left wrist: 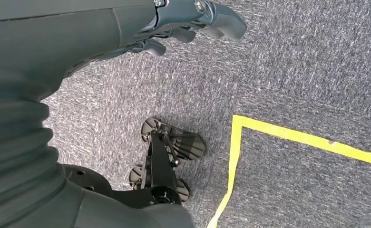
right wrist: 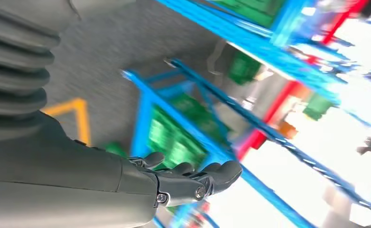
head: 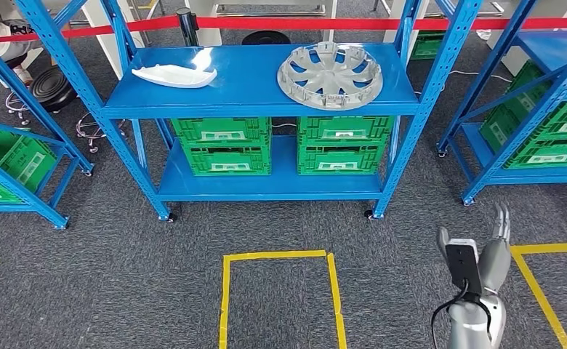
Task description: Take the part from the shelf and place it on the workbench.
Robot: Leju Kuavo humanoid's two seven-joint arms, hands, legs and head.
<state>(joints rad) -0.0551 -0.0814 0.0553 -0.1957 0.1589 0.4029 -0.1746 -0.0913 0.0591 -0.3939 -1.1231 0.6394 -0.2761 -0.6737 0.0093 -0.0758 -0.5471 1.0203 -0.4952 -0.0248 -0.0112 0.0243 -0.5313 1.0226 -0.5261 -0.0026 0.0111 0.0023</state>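
Wheel cover [head: 331, 75] lies flat on blue shelf [head: 251, 87] top level, right of white part [head: 174, 75], above green crates [head: 224, 145]; right hand [head: 484, 251] low over carpet, fingers [right wrist: 207, 178] apart, empty; left hand [left wrist: 183, 21] fingers loosely apart, empty.

Right arm: silver forearm rises from the lower right of the head view, wrist straight.
Right hand [head: 493, 247]: raised, fingers extended and loosely apart, holding nothing.
Left hand [left wrist: 193, 21]: hangs low, pointing down, fingers loosely curled but apart, nothing in its grasp.
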